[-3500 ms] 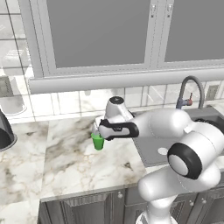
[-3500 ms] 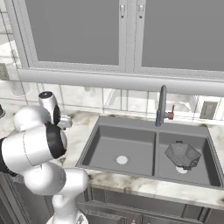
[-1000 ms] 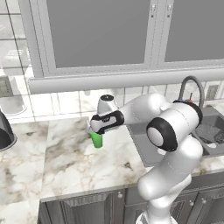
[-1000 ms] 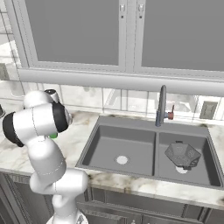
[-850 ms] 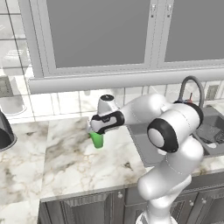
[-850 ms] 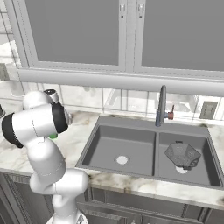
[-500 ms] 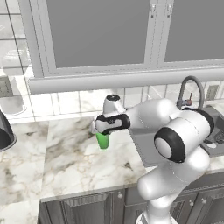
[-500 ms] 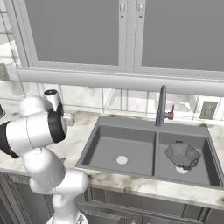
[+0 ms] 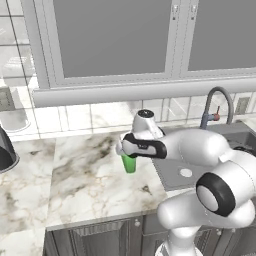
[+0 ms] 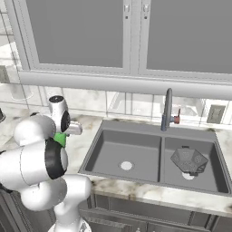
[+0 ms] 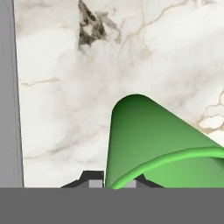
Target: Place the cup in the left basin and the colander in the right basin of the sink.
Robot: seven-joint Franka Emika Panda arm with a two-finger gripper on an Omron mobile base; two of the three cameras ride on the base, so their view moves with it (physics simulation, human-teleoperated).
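Over the marble counter (image 9: 85, 180), we see the gripper (image 9: 125, 150) closed on the green cup (image 9: 129, 163), which hangs below the hand, just left of the sink (image 10: 154, 156). From the left base camera the tumbler's rim is tucked up under the dark-banded hand and its narrower base points down toward the stone; whether it touches the counter we cannot tell. In the hand camera the cup (image 11: 153, 144) sits right at the fingertips, its rim nearest the lens and its base pointing away over the veined marble, with the sink's grey edge at the left of the picture. From the right base camera we catch a sliver of green (image 10: 60, 138) beside the arm. The colander (image 10: 189, 160) lies in the right basin (image 10: 208, 174); the left basin (image 10: 118, 152) holds only its pale drain.
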